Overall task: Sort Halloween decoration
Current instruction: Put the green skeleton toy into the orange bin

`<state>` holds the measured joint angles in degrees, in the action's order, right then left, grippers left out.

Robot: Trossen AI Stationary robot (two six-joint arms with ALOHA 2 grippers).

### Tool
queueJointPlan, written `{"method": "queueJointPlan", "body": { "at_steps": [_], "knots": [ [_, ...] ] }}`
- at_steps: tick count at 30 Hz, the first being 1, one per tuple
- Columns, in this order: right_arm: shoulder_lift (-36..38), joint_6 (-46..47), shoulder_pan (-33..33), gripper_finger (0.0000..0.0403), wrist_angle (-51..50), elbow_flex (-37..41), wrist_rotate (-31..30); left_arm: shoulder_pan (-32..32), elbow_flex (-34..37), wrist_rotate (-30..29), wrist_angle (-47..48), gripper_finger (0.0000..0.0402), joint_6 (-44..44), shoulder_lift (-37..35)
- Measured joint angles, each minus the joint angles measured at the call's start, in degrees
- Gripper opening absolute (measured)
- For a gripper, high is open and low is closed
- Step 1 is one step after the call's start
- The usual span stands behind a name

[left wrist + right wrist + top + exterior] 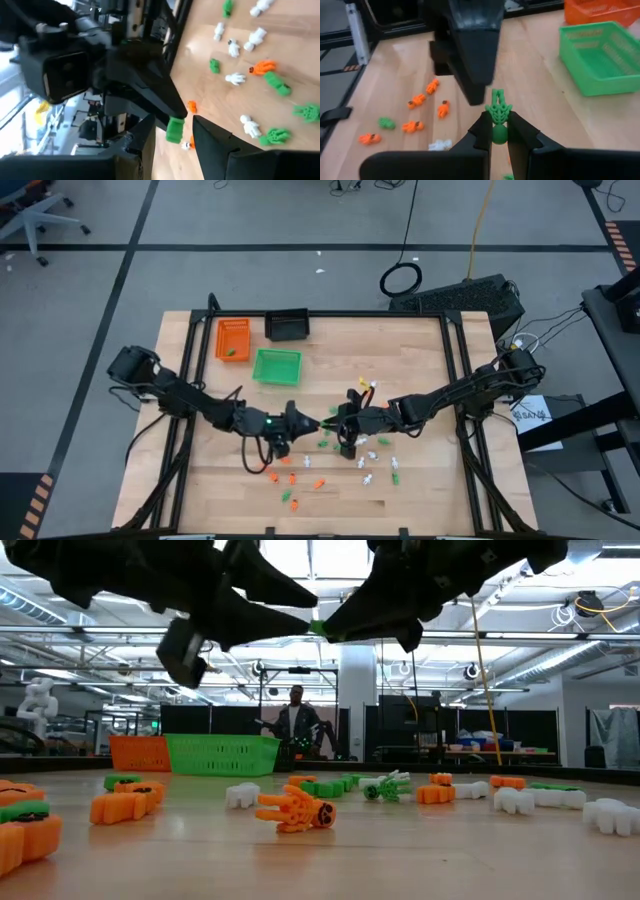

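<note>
From above I can't make out the green piece (497,112); right gripper (496,131) pinches it, left gripper (172,131) gapes alongside.

Three trays, two arms, many small pieces.
Trays: one orange (232,338), one green (276,366), one black (287,327); arms: left (190,400), right (460,392).

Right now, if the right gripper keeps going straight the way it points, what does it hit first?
Most likely the left gripper: it sits tip to tip with the right gripper, which holds a green piece between them. Depth is unclear, so the remaining gap is hard to judge.
</note>
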<state>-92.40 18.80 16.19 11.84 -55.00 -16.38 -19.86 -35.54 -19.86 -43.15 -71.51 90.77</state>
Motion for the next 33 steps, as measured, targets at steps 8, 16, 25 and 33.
{"method": "queueJointPlan", "body": {
  "at_steps": [8,16,25,33],
  "knots": [
    [0.00,0.03,0.02,0.0019,0.00,0.00,0.20,0.07,-1.54,-4.82,0.06,0.0125,-2.97,2.24],
    [0.00,0.09,-0.01,0.0019,0.20,0.00,3.52,0.00,-1.54,-1.68,-0.07,0.0123,-4.39,2.28],
    [0.00,0.08,-0.07,0.0019,0.17,0.00,4.74,0.00,-1.54,-0.30,0.17,0.0071,-3.95,2.28],
    [0.00,0.02,-0.07,0.0019,-0.14,0.00,4.91,0.02,-1.54,3.48,0.21,0.0036,-3.91,2.28]
  ]
}}
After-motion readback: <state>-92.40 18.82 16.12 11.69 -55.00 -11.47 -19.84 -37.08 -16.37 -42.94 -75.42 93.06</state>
